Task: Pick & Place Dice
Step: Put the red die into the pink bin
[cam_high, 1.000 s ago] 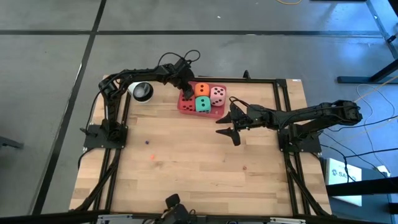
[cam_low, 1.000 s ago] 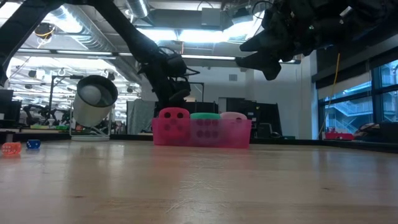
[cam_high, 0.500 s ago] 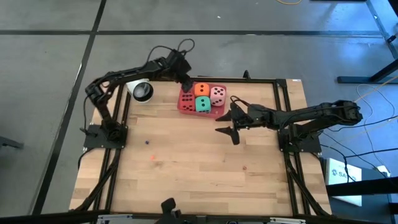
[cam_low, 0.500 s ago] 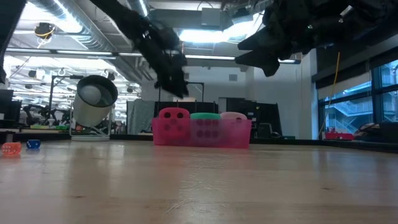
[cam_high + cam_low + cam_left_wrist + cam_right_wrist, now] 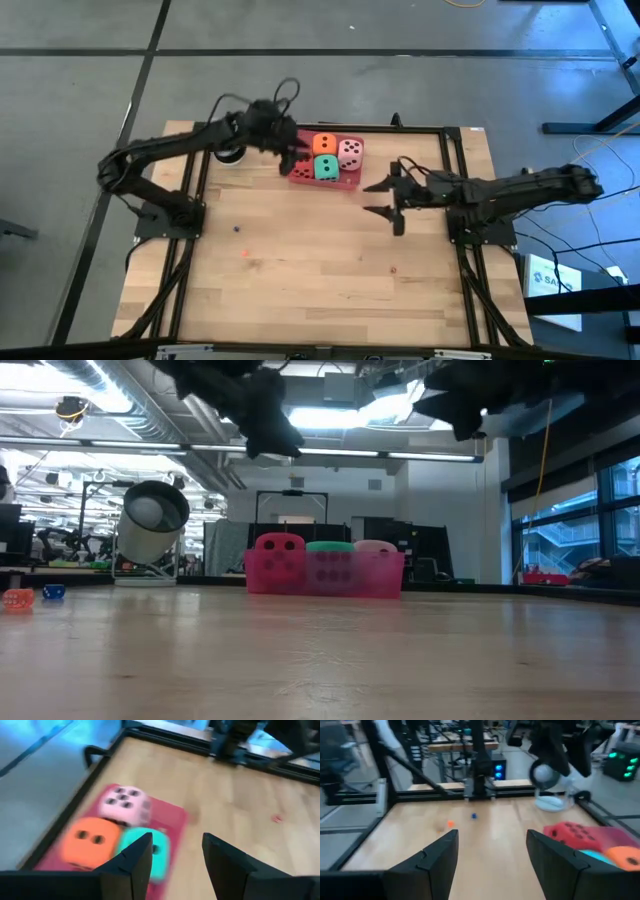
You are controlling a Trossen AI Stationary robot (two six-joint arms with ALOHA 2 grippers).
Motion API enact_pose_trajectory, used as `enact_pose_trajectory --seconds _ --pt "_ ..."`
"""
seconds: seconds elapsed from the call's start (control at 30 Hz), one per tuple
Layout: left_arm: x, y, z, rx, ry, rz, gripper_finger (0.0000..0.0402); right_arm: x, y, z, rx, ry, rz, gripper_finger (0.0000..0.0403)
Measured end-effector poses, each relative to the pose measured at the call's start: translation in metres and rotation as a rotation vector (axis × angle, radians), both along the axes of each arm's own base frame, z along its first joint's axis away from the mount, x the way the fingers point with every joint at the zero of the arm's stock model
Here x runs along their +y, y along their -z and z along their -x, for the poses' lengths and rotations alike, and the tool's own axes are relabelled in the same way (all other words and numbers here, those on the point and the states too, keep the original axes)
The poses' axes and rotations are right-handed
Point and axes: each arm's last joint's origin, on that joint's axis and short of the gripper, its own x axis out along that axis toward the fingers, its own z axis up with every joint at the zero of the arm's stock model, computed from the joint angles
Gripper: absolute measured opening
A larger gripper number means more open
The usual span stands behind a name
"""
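We note the right gripper [image 5: 392,205], right of frame centre, has drawn back from the pink tray [image 5: 345,180], jaws apart and empty. Beyond it, the left gripper [image 5: 290,157] has left the tray's far corner, empty and part open. All four dice [image 5: 326,168] sit in the tray, so placing looks complete; the red die is partly hidden.

I find no word, brand or number that I can read here. The only marks are the dark pips on my dice: six on the red die [image 5: 301,165], two on the orange die [image 5: 89,840] and five on the pink die [image 5: 125,802] (pips, not print). A white panel [image 5: 553,281] beside the desk bears lettering too small to make out.
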Motion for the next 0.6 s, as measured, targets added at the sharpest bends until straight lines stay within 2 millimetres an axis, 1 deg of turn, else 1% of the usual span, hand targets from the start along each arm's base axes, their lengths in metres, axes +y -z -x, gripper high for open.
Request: enact_pose_trajectory --seconds 0.1,0.23,0.37,0.5,0.6 --pt "-0.024 0.015 0.007 -0.066 0.044 0.011 0.0163 0.007 0.009 0.013 0.008 -0.031 -0.037 0.0235" --pt "-0.054 0.030 0.020 -0.180 0.073 0.038 0.0159 0.013 0.025 0.028 0.027 -0.043 -0.107 0.0235" --pt "-0.084 0.041 0.028 -0.302 0.108 0.047 0.0160 0.025 0.030 0.036 0.054 -0.120 -0.134 0.0235" --pt "-0.112 0.048 0.030 -0.417 0.168 0.055 0.0161 0.043 0.037 0.042 0.140 -0.212 -0.168 0.0235" --pt "-0.132 0.052 0.029 -0.461 0.190 0.051 0.0159 0.056 0.047 0.049 0.254 -0.226 -0.203 0.0235"
